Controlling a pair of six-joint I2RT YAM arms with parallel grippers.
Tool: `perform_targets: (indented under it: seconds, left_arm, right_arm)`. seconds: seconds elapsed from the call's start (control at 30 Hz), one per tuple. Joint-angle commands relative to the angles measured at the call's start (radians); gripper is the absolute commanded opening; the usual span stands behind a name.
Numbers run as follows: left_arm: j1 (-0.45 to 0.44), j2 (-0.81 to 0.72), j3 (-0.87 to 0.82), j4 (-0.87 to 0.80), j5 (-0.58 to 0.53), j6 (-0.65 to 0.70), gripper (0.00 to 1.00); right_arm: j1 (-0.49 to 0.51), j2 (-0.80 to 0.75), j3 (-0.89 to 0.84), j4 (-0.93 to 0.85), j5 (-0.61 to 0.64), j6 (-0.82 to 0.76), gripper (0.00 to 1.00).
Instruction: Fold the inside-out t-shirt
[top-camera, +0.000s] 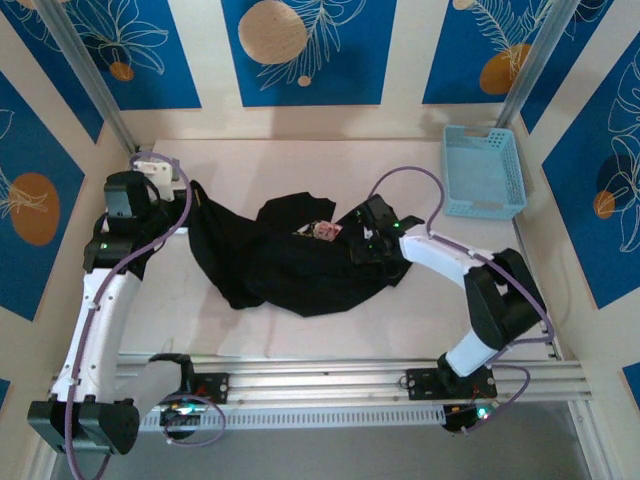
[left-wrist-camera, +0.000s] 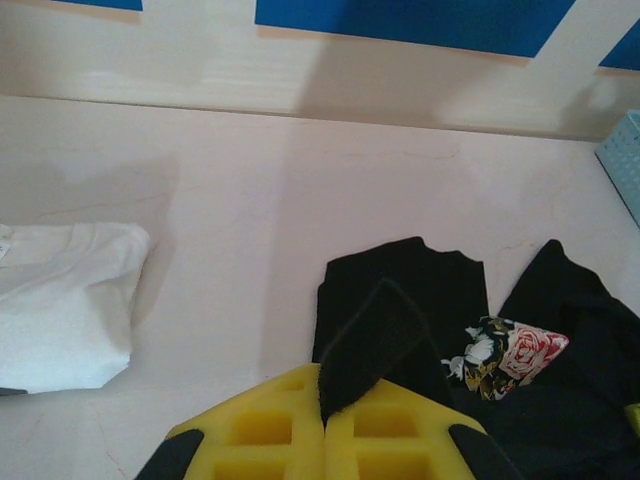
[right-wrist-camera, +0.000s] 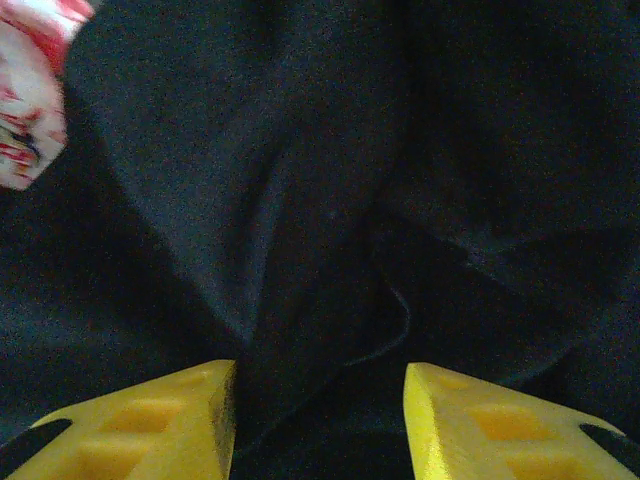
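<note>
Overhead camera; wrist cameras close above shared black t-shirt (top-camera: 290, 272)

Your left arm (top-camera: 100, 300) stretches forward along the left side, and its pincer (left-wrist-camera: 322, 395) is clamped tight on a fold of shirt (left-wrist-camera: 370, 335). Your right arm (top-camera: 450, 262) folds back inward with the elbow out, its pincer (right-wrist-camera: 320, 380) lowered, jaws parted.
</note>
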Motion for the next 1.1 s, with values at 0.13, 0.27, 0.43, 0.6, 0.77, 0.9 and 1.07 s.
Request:
perform_targets:
  seconds: [0.13,0.27,0.43,0.6,0.77,0.9,1.07]
  left_arm:
    - [0.023,-0.013,-0.007,0.042,0.03,-0.013,0.0]
    - [0.025,-0.017,-0.01,0.045,0.037,-0.016,0.0]
    - [0.024,-0.018,-0.012,0.05,0.046,-0.019,0.0]
    - [0.025,-0.022,-0.016,0.054,0.052,-0.02,0.0]
    - [0.025,-0.027,-0.019,0.059,0.055,-0.024,0.0]
    - [0.025,-0.029,-0.022,0.064,0.057,-0.023,0.0]
    - [0.026,-0.026,-0.019,0.065,0.061,-0.027,0.0]
  right_arm:
    - [-0.081,-0.02,-0.038,0.073,-0.111,0.028,0.33]
    - [-0.084,0.027,-0.026,0.075,-0.101,0.023,0.27]
    - [-0.087,0.08,-0.003,0.072,-0.086,0.013,0.26]
    - [-0.087,0.11,0.016,0.059,-0.047,-0.005,0.26]
    - [-0.096,0.139,0.039,0.069,-0.043,-0.02,0.22]
    - [-0.105,0.153,0.062,0.061,-0.044,-0.034,0.07]
    - [-0.137,0.016,0.049,0.08,-0.073,-0.054,0.0]
